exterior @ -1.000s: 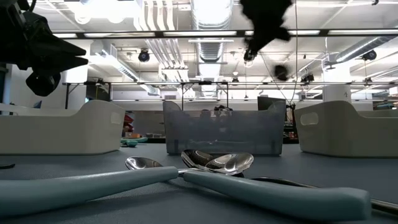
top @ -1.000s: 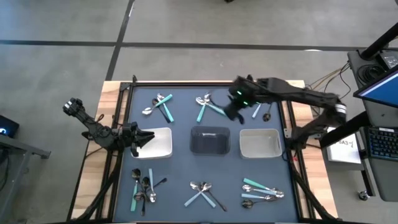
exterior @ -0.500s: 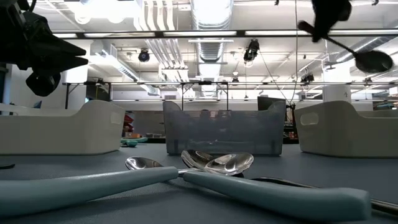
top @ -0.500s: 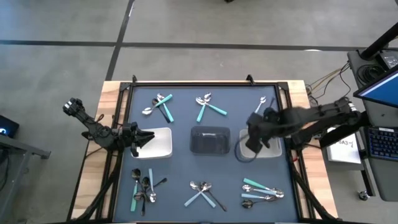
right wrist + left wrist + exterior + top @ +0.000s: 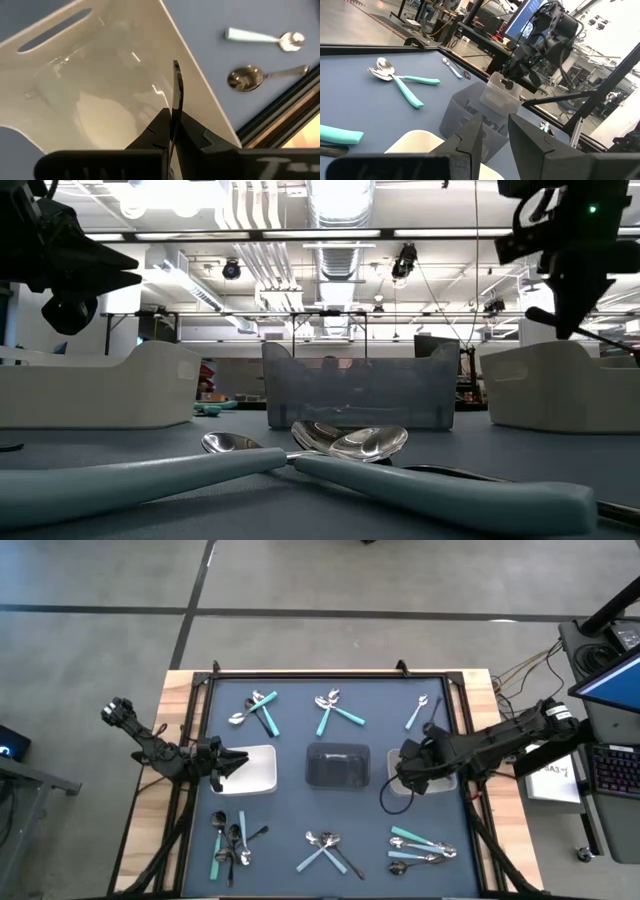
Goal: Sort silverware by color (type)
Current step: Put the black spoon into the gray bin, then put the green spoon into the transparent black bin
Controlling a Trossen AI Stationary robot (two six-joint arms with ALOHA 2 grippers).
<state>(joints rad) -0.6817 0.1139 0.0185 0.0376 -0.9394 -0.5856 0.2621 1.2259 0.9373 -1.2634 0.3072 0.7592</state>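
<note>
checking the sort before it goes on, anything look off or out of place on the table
Nothing is spilled or damaged. The right gripper holds a dark utensil over the right white tray. The left gripper hovers at the left white tray.

Right gripper (image 5: pixel 408 772) covers most of white tray (image 5: pixel 446 780) beneath it in high view; tray contents not readable there. Dark utensil (image 5: pixel 177 95) pinched in its jaws: lower end hidden between fingers, bowl or tines can't tell. Low view: right gripper cut off by top edge, teal handles (image 5: pixel 440 490) in foreground blurred. Grey tray (image 5: pixel 360 390) beside right gripper: contents indistinct through wall. Left gripper (image 5: pixel 236 761) overlaps edge of second white tray (image 5: pixel 262 772); left wrist view crops its finger bases.
</note>
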